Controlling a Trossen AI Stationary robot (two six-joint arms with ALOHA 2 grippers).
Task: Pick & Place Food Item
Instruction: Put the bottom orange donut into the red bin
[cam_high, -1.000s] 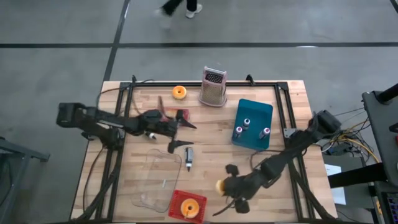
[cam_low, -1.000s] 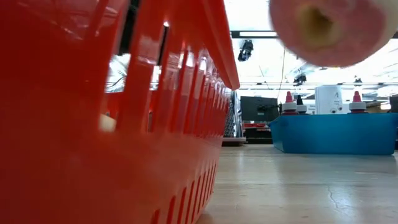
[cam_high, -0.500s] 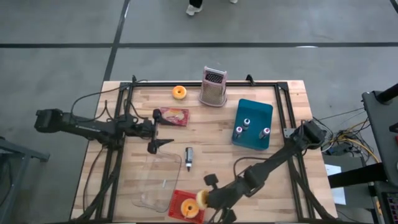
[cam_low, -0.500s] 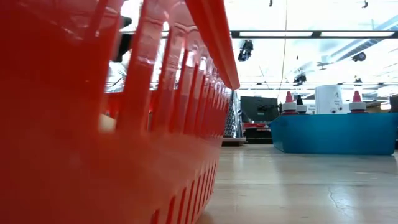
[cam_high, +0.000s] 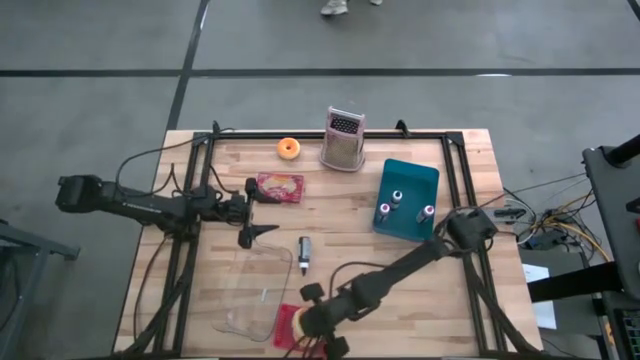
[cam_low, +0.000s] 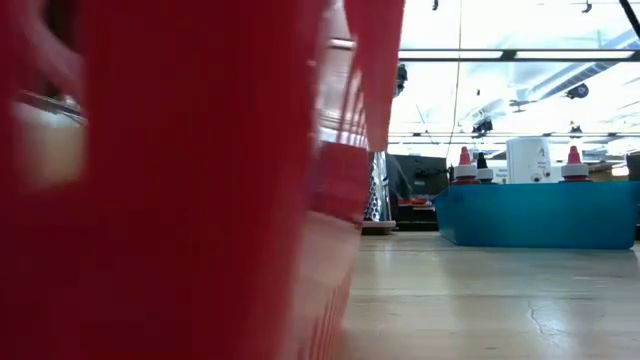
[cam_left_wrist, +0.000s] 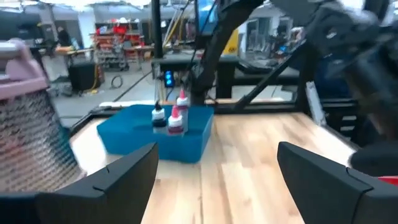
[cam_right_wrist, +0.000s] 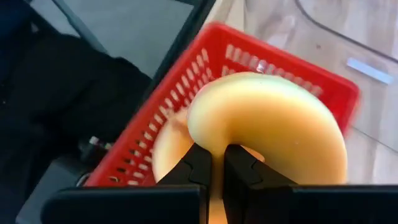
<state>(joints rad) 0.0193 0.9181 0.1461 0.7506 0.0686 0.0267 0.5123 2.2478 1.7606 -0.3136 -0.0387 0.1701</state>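
Red basket (cam_high: 288, 325) sits at the table's (cam_high: 340, 270) near edge, beside a clear tray (cam_high: 255, 290). Right gripper (cam_right_wrist: 214, 168) is over it, fingers pinched on a pale doughnut (cam_right_wrist: 273, 134) (another lies inside, underneath). Left gripper (cam_high: 255, 212) waits toward the left edge, fingers spread, holding nothing.

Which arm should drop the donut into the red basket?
Right. Its gripper is shut on the donut directly over the red basket. The left gripper sits open near mid-table, away from it.
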